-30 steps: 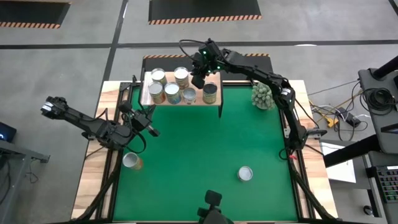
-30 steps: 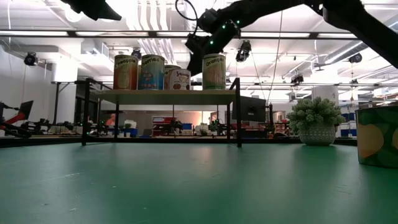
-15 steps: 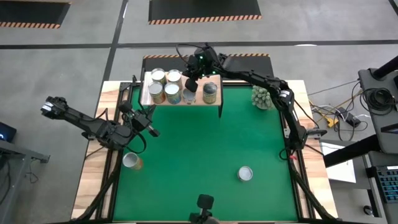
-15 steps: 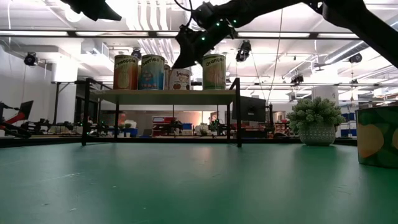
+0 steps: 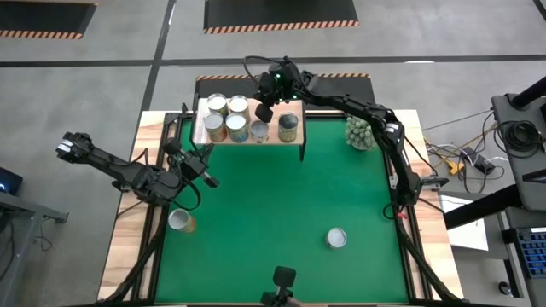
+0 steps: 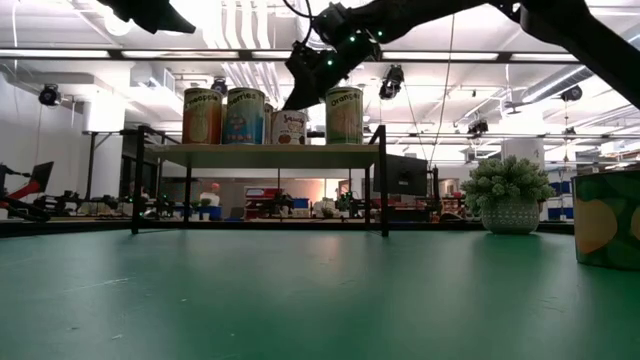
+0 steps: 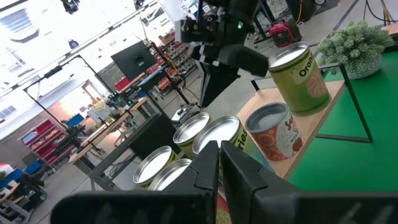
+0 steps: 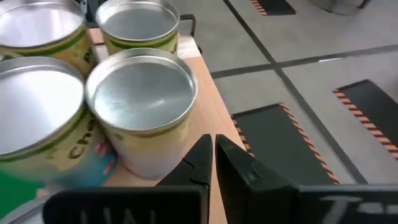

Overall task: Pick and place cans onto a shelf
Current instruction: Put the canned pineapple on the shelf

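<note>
Nearest the front edge of the green mat (image 5: 281, 196), one can (image 5: 337, 238) stands upright and alone, silvery top showing; a second can (image 5: 180, 221) stands on the wooden border (image 5: 128, 247) at the mat's left side, just beside the left gripper (image 5: 208, 177), which waits raised there with fingers closed and empty. Farther back, the shelf (image 5: 294, 137) carries six cans (image 5: 236, 126) packed close in two rows, a fuzzy ball plant (image 5: 359, 131) standing to its right. Above the rear row hangs the right gripper (image 5: 264, 112), fingers pressed together and holding nothing, beside the end can of that row. Handling, as judged: the tins look rigid and moderately weighty, their paper labels giving better friction than the smooth metal tops; the grip belongs across the labelled wall at mid-height, jaws opened wider than the body. The front can looks the easier approach; free board is left at the rear right of the shelf.
</note>
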